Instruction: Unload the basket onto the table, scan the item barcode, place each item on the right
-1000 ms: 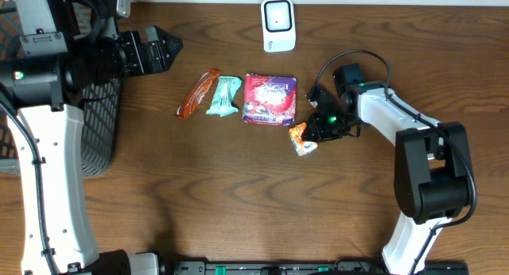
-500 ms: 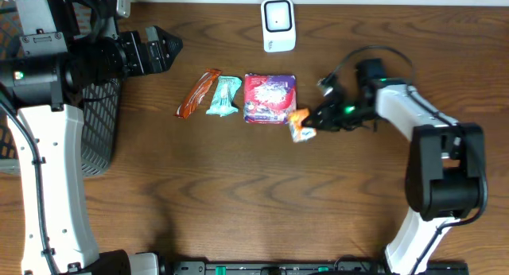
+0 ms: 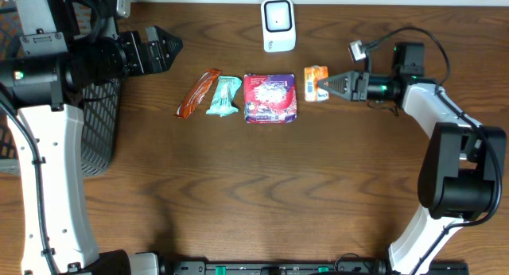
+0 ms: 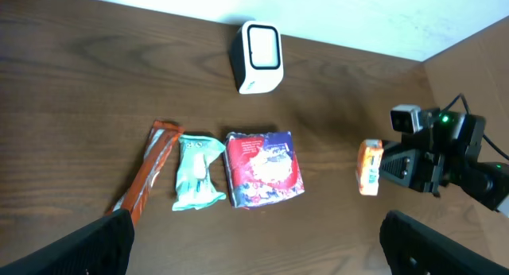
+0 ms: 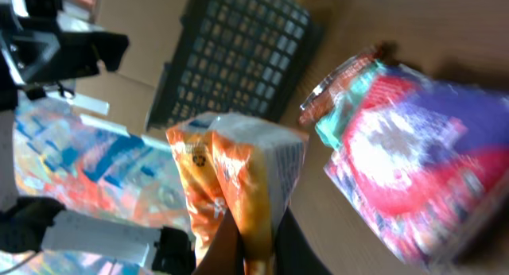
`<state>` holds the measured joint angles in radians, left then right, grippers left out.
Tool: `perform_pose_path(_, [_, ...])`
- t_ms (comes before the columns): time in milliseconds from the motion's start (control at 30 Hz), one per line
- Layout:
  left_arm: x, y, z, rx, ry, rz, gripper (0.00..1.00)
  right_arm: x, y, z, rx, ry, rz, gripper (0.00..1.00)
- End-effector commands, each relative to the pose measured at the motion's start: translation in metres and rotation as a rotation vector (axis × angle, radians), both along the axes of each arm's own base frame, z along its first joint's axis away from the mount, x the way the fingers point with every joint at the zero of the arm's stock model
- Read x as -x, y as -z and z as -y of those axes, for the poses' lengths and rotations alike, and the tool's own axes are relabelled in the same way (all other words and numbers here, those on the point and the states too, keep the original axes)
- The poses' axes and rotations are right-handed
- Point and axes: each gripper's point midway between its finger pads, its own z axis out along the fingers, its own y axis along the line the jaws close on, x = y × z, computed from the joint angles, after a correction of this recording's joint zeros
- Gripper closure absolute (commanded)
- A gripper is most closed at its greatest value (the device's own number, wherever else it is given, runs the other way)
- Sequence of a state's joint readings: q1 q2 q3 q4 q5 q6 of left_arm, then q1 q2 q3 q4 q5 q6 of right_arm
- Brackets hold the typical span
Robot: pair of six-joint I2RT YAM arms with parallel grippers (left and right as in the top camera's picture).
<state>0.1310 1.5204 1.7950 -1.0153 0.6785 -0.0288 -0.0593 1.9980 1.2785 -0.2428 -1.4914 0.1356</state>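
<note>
overhead first: the right gripper (image 3: 330, 86) is pinched shut on one edge of the orange packet (image 3: 316, 83), its arm stretched flat toward the middle of the table (image 3: 238, 195). the packet sits just right of the red pack (image 3: 270, 98) and below and to the right of the scanner (image 3: 278, 25), not yet in front of it. a teal pouch (image 3: 224, 96) and a brown bar (image 3: 198, 93) lie further left. the left gripper (image 3: 163, 46) hangs wide open and empty above the table, right of the basket (image 3: 99, 124), well apart from everything.

from the left wrist, the scanner's window faces up and the packet stands on edge in the right fingers, near but off to the side.

from the right wrist, the picture is smeared, but the packet seems clamped between the two dark fingers (image 5: 219, 242), crumpled at the hold. no barcode can be made out.

so the pick looks done and the presenting step is in hand. next the packet needs carrying over the scanner's window and turning until its barcode side faces the glass, without the thin edge slipping.
</note>
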Motion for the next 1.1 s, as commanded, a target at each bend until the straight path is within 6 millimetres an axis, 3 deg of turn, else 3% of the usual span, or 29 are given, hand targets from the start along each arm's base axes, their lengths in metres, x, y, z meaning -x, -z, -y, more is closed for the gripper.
perform_pose_path(0, [-0.001, -0.001, 0.000, 0.006, 0.006, 0.002, 0.02, 0.005, -0.017, -0.021, -0.062, -0.086, -0.065, 0.99])
perform_pose_path(200, [-0.001, -0.001, 0.000, 0.006, 0.006, 0.002, 0.02, -0.008, -0.020, -0.042, -0.015, -0.066, -0.071, 0.99])
perform_pose_path(367, [-0.001, -0.001, 0.000, 0.005, 0.006, 0.003, 0.02, -0.007, -0.021, -0.049, -0.010, -0.075, -0.050, 0.99])
perform_pose_path(1067, [-0.001, -0.001, 0.000, 0.005, 0.005, 0.002, 0.02, -0.011, -0.019, -0.049, 0.004, -0.055, -0.049, 0.99])
